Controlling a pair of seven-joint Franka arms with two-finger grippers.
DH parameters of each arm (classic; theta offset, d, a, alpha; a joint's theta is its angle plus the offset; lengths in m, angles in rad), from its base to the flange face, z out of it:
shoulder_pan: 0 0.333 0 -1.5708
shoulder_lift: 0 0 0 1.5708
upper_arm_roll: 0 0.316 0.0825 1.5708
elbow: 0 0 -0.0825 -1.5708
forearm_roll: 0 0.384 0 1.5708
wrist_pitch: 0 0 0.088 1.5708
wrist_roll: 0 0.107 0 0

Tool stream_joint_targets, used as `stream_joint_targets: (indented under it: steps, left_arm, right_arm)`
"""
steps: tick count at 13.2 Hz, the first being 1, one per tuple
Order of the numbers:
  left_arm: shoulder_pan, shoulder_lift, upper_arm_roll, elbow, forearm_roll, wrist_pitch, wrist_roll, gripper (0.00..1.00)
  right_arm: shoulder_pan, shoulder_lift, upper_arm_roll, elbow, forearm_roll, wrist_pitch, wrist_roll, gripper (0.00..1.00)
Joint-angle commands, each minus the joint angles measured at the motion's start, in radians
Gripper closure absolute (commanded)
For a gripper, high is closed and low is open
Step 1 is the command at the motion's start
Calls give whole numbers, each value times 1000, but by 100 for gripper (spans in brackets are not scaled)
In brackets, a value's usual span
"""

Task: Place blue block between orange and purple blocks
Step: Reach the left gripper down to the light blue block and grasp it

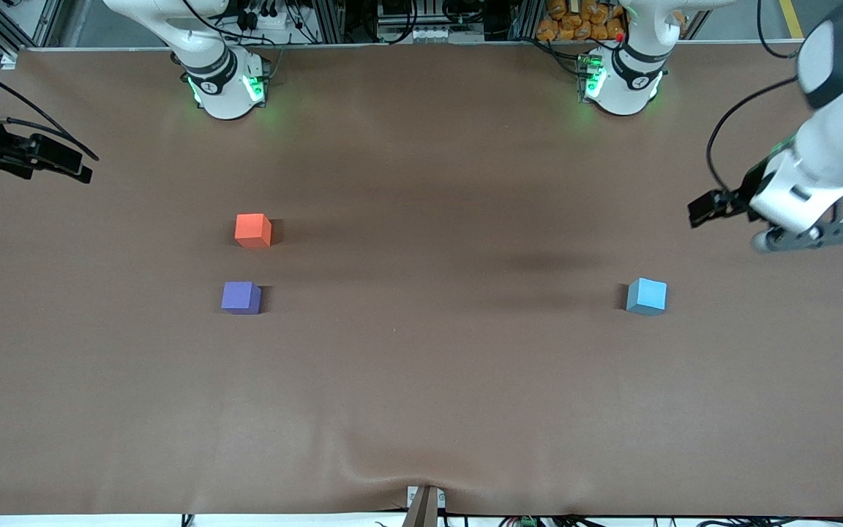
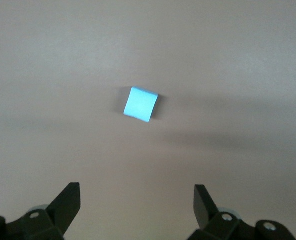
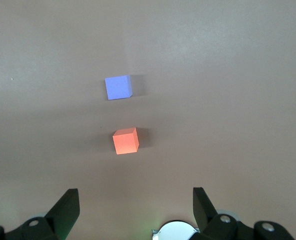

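Brown table (image 1: 421, 380), blue block (image 1: 646, 296), both hands open

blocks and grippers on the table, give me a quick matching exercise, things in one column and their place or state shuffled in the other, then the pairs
Column one:
1. blue block
2. orange block
3. purple block
4. left gripper

Column two:
A. beside the purple block, farther from the front camera
B. open, empty, up over the table's left-arm end
C. alone toward the left arm's end of the table
D. toward the right arm's end, nearer to the front camera than its neighbour

Pairs: 1-C, 2-A, 3-D, 4-B
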Motion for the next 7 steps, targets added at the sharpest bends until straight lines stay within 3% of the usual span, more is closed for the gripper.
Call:
stream_joint_targets:
  steps: [1, 7]
  left_arm:
    - [10, 27, -3, -92, -8, 151, 104, 0]
    - [63, 176, -4, -154, 6, 356, 269, 0]
  right_arm:
    - [-24, 0, 15, 5, 4, -7, -12, 0]
    - [-25, 15, 15, 5, 4, -24, -8, 0]
